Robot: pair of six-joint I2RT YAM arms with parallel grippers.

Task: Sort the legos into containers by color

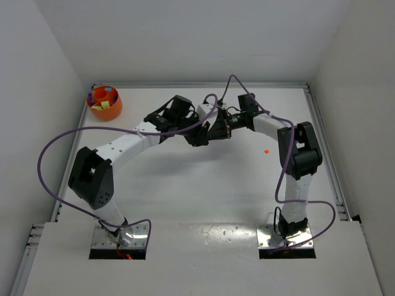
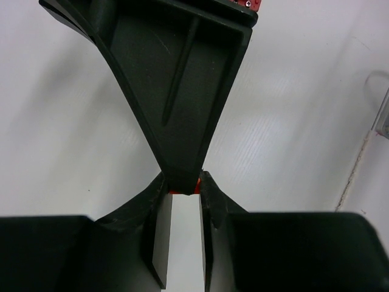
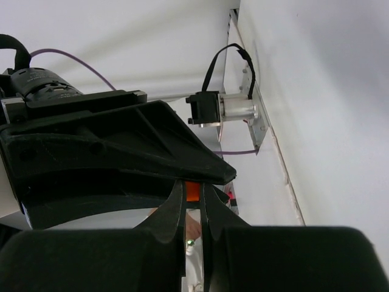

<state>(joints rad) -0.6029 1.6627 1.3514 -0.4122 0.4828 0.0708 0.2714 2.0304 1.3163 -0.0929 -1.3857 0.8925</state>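
Step in hand: hand-over of one piece between the arms, above the middle of the white table (image 1: 203,197).

Right gripper (image 3: 192,196): fingers are drawn together to a narrow slot, with a tiny orange-red plastic lego brick (image 3: 192,190) pinched between the tips. In the top view the right gripper (image 1: 216,131) meets the left gripper (image 1: 199,137) tip to tip.

Left gripper (image 2: 182,194): fingers are parted by a narrow gap and stand either side of the right gripper's tip (image 2: 182,176). A red sliver of the brick (image 2: 196,182) shows at that tip. I cannot tell whether the left fingers press on the brick or only bracket it.

The round orange plastic bowl (image 1: 106,113) sits at the far left, well apart from both grippers, and holds mixed yellow-green, blue, purple and red pieces. A second red-orange brick (image 1: 266,150) lies loose on the table to the right of centre. No other container is in view.

Judgement: the transfer is probably right to left, since the left arm is nearer the bowl. The next move calls for a firm left pinch on the brick alone, not on the right fingertip. Only then should the right fingers let go. The piece is tiny, so the slip risk at release is high.
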